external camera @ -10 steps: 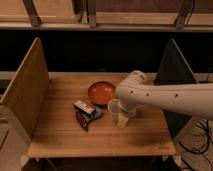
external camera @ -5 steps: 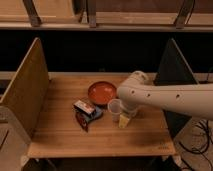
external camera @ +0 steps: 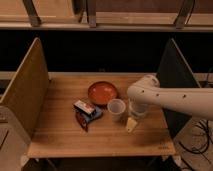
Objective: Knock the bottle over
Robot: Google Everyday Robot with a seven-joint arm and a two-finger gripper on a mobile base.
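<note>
My white arm [external camera: 170, 97] reaches in from the right and bends down over the table's right half. My gripper [external camera: 131, 124] shows as a pale tip well above the wood, in front of and to the right of the translucent white cup [external camera: 116, 109]. A clear greyish shape [external camera: 138, 109] stands right under the arm's bend, next to the cup. It may be the bottle, upright and partly hidden by the arm, but I cannot tell it apart from the gripper's wrist.
A red-orange bowl [external camera: 102, 92] sits behind the cup. A snack packet [external camera: 86, 114] lies left of the cup. The wooden table [external camera: 60, 135] has a tan side wall [external camera: 25, 92] on the left and a dark one [external camera: 175, 75] on the right.
The gripper's pale tip has moved to the right and slightly toward the front edge, away from the cup. The cup, bowl and packet have not moved.
</note>
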